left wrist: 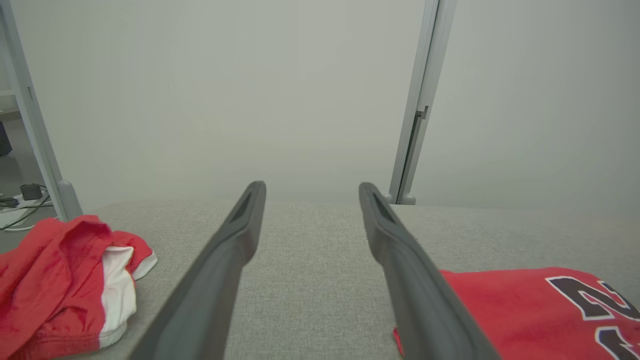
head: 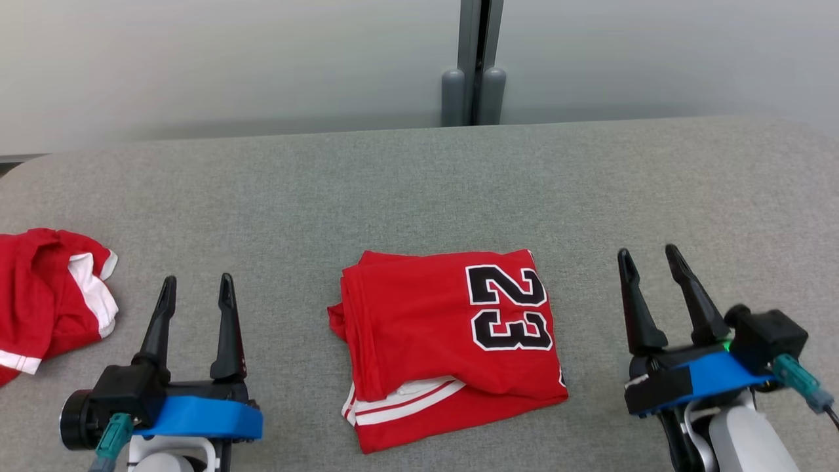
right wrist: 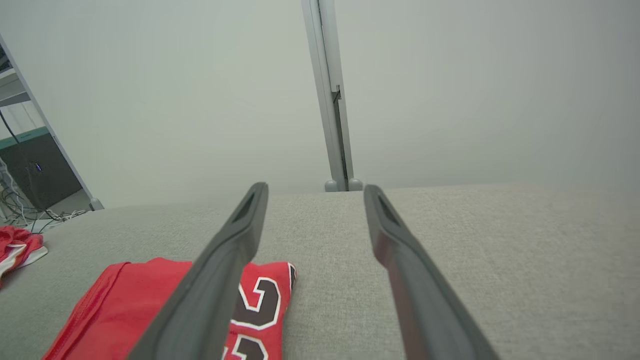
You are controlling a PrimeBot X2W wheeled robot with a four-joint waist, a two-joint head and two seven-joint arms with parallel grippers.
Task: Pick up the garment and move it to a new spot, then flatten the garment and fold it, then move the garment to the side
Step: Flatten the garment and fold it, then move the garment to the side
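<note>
Folded jersey [head: 426,321] lay betw. left hand [head: 197,278] & right hand [head: 647,250] on bench [head: 393,190].
Both wide, empty; jersey nearer right hand, off its left side, so prob. its move.

The left end effector [head: 198,282] sits at the lower left of the head view. Its two dark fingers [head: 157,324] are spread apart, hold nothing and point up the frame. The right end effector [head: 649,252] sits at the lower right, likewise spread and empty, leaning toward the upper left. A blue band [head: 196,416] wraps each wrist, and a pale forearm [head: 744,436] shows at the bottom right.
</note>
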